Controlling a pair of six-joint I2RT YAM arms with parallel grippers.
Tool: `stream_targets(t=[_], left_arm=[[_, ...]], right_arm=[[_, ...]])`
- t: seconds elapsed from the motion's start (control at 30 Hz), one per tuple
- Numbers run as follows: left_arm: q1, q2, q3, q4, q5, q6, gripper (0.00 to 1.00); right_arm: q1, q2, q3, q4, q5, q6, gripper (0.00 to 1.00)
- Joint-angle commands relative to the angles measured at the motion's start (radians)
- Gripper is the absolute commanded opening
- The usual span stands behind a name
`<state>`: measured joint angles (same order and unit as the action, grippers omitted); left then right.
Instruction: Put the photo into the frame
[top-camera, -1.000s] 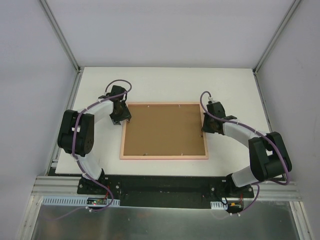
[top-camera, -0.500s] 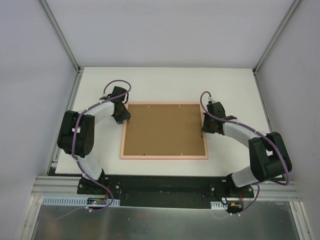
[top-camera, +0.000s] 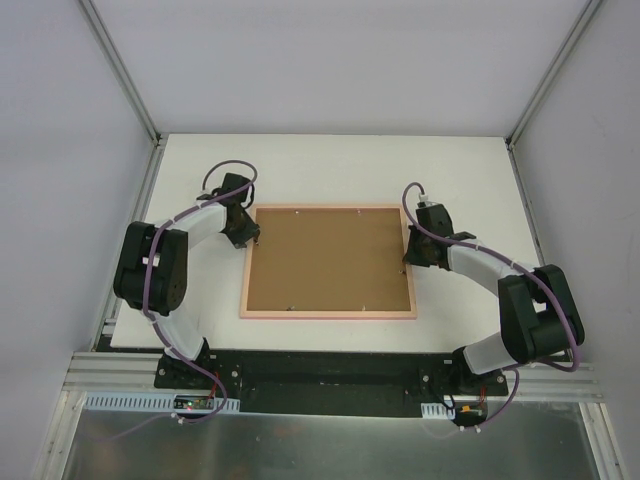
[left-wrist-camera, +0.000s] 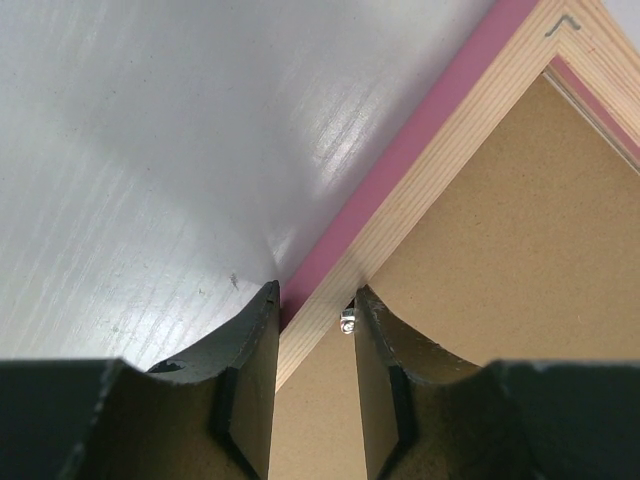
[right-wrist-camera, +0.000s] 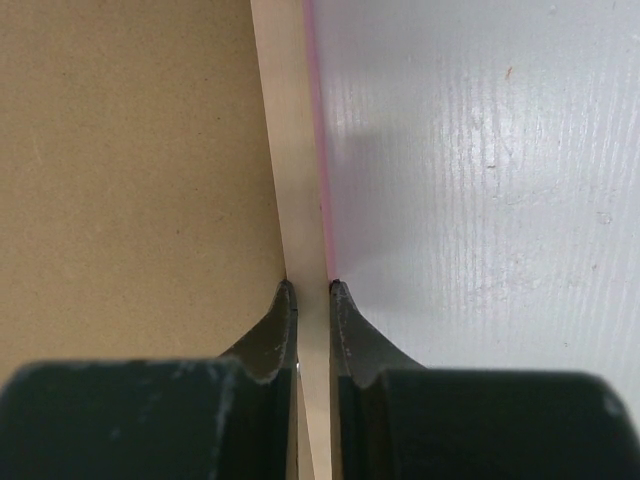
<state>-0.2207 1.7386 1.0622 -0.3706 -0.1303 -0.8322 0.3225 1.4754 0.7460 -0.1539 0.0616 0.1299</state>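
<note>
The frame (top-camera: 330, 315) lies back-up on the white table, with the plain brown backing board (top-camera: 330, 260) filling its opening. The photo is hidden. My left gripper (top-camera: 250, 238) is at the frame's left rail near the far-left corner. In the left wrist view its fingers (left-wrist-camera: 316, 300) stand apart over the pale rail (left-wrist-camera: 450, 150), which runs at a slant between them beside a small metal tab (left-wrist-camera: 347, 321). My right gripper (top-camera: 408, 258) is at the right rail. In the right wrist view it (right-wrist-camera: 310, 290) is shut on the thin pale rail (right-wrist-camera: 290, 150).
The white table (top-camera: 330, 170) has a metal-framed enclosure with grey walls on three sides. Both arm bases stand on the black rail (top-camera: 330, 375) at the near edge. The backing board also shows in both wrist views (left-wrist-camera: 520, 250) (right-wrist-camera: 130, 180).
My left gripper has turned slightly and closed partway at the frame's left rail. The frame and the right arm have not moved.
</note>
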Motion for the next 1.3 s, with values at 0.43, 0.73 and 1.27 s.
stream_targets(t=[0.43,0.73,1.27], left_arm=[[0.004,-0.045,-0.038,-0.068,0.024,-0.064,0.53],[-0.011,0.005,-0.024,-0.077,-0.022,-0.050,0.62],[-0.020,0.024,0.007,-0.110,-0.097,-0.016,0.00]], right_arm=[[-0.030,-0.010,-0.019,-0.015,-0.026,0.045,0.01],[-0.034,-0.003,-0.020,-0.012,-0.036,0.043,0.01],[-0.034,-0.001,-0.005,-0.029,-0.031,0.039,0.01]])
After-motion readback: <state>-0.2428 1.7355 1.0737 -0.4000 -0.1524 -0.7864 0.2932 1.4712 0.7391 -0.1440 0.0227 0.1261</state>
